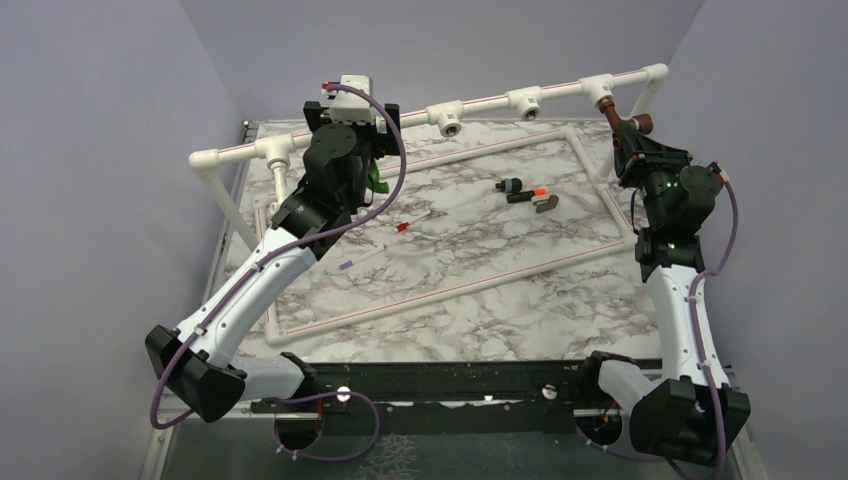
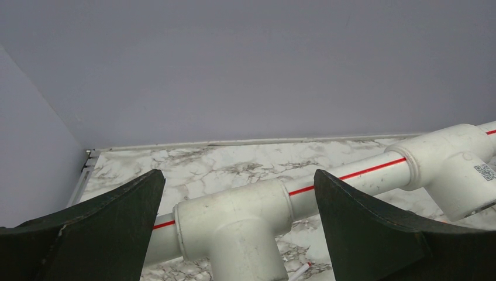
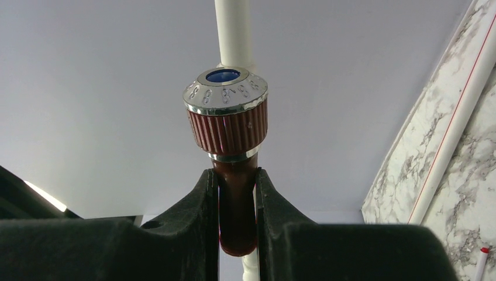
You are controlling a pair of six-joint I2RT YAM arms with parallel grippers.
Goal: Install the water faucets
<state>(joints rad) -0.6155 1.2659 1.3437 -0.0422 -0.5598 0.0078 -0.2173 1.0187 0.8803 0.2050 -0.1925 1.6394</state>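
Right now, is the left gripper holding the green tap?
No, the left gripper is wide open, and only a white pipe fitting sits in the gap.

We see our left pincer (image 2: pixel 238 175) spread wide, its two black fingers (image 2: pixel 105 234) standing on either side of a white T-fitting (image 2: pixel 234 228). That fitting sits on a white pipe (image 2: pixel 351 175) with a red stripe, which climbs rightward into a second fitting (image 2: pixel 450 170) bearing a small printed code. Beneath lies the marbled table (image 2: pixel 205 164); behind it is a plain grey wall (image 2: pixel 234 70).

Even, soft light; blurred, faint shadows.
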